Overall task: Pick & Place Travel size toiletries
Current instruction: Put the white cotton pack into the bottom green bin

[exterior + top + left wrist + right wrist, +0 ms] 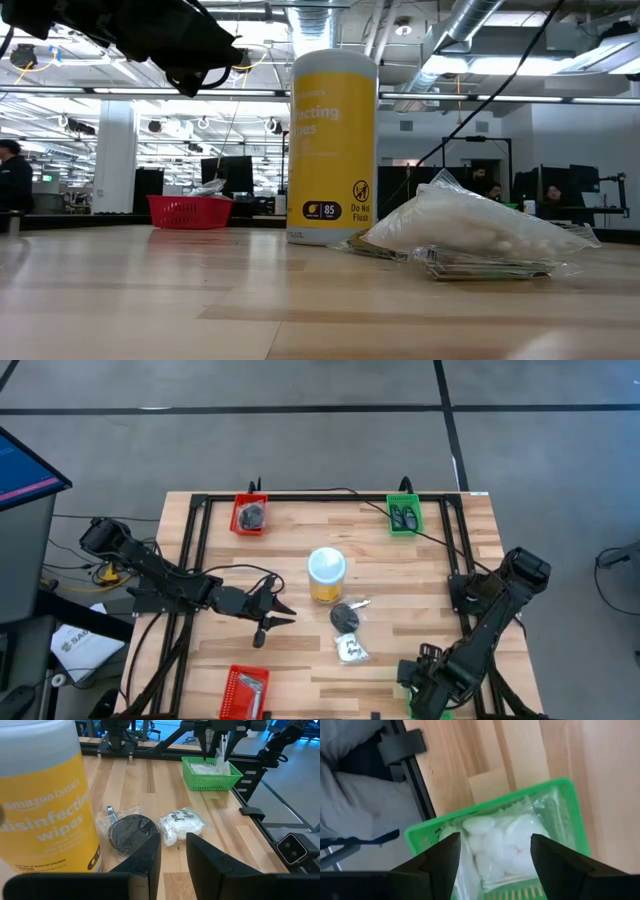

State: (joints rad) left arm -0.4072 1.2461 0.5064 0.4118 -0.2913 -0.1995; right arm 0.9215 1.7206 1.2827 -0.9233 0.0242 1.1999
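Two travel size toiletries lie on the table by the yellow jar [327, 575]: a clear packet with a black round piece [131, 832] and a clear packet with white contents [182, 825]. My left gripper [173, 855] hovers left of them, pointing at them, fingers slightly apart with nothing between. My right gripper [495, 855] stands open, pointing down over the green tray [530, 787] at the near right corner. White-filled packets [505, 840] lie in that tray. One clear packet [222, 757] stands up in it below the fingers; whether it touches them I cannot tell.
A red tray [249, 513] with a dark item stands at the far left, and a green tray [404, 515] with dark items at the far right. Another red tray [245, 690] sits at the near edge. A black frame [195, 550] rims the table.
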